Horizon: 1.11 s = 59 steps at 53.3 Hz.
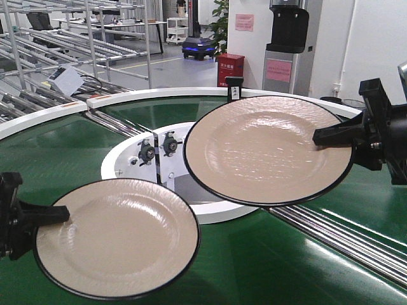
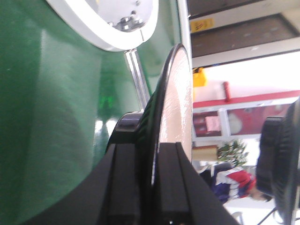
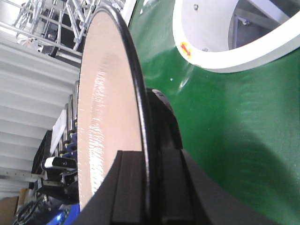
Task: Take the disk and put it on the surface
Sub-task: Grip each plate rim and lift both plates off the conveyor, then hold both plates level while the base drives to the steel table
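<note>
My left pincer [image 1: 62,215] was closed to a narrow bite on the rim of the first disk [image 1: 117,238]. Its fingers nipped the black edge from both faces, as the left wrist view showed edge-on. My right pincer [image 1: 323,135] had the same thin grip on the second disk [image 1: 267,149]. Both disks hung face up over the green belt [image 1: 267,267], clear of it. Each reached inward from its pincer toward the white hub [image 1: 124,168], and the second overlapped the hub's right rim in the front view. The dark surface showed in none of my views. Since each disk lay wholly on the inner side of its pincer, I judged either arm must carry its disk off the belt rim-first.
</note>
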Available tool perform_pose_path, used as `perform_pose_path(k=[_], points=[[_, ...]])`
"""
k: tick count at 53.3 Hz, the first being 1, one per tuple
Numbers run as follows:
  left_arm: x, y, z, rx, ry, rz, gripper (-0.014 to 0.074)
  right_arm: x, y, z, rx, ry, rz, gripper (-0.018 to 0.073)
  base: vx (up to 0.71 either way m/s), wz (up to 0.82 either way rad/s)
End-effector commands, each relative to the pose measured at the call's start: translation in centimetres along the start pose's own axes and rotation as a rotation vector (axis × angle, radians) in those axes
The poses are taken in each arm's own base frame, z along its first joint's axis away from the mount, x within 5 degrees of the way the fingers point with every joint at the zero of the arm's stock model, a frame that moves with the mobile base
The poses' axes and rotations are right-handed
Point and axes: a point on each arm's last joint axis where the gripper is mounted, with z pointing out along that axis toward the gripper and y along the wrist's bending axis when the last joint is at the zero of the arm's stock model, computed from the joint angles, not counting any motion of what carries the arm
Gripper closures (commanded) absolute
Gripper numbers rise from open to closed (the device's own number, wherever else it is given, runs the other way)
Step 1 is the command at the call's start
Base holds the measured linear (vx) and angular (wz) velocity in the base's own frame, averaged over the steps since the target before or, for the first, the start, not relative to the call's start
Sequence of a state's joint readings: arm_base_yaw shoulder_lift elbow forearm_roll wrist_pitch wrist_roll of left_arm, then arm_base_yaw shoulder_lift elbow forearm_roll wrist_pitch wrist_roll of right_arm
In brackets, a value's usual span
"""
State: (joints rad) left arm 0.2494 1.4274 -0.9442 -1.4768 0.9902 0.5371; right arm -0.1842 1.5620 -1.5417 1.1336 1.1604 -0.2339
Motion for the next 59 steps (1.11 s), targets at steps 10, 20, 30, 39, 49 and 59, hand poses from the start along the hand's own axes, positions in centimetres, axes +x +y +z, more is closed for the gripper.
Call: perform_pose_path(k=[10, 20, 30, 39, 49, 59], points=[[-0.37, -3.04, -0.87, 0.155, -0.056, -0.04, 0.0598, -0.69, 3.51, -1.85, -0.123, -0.134, -0.013, 0.0564, 0.0, 0.0], [-0.45, -2.98, -0.87, 0.149, -0.065, -0.041, 0.0598, -0.69, 3.51, -1.85, -0.123, -0.134, -0.013, 0.0564, 0.0, 0.0], [-0.45, -2.98, -0.87, 0.149, -0.065, -0.041, 0.0598, -0.69, 3.51, -1.85, -0.123, -0.134, -0.013, 0.0564, 0.0, 0.0], [-0.45, -2.98, -0.87, 0.149, -0.065, -0.041, 0.0598, -0.69, 3.51, -1.85, -0.123, -0.134, -0.013, 0.0564, 0.0, 0.0], [-0.45, -2.98, -0.87, 0.149, -0.065, -0.041, 0.0598, -0.69, 3.51, -1.85, -0.123, -0.134, -0.013, 0.0564, 0.0, 0.0], [-0.45, -2.98, -0.87, 0.149, -0.065, -0.041, 0.0598, -0.7, 3.48, -1.83, -0.122, -0.134, -0.012, 0.0564, 0.0, 0.0]])
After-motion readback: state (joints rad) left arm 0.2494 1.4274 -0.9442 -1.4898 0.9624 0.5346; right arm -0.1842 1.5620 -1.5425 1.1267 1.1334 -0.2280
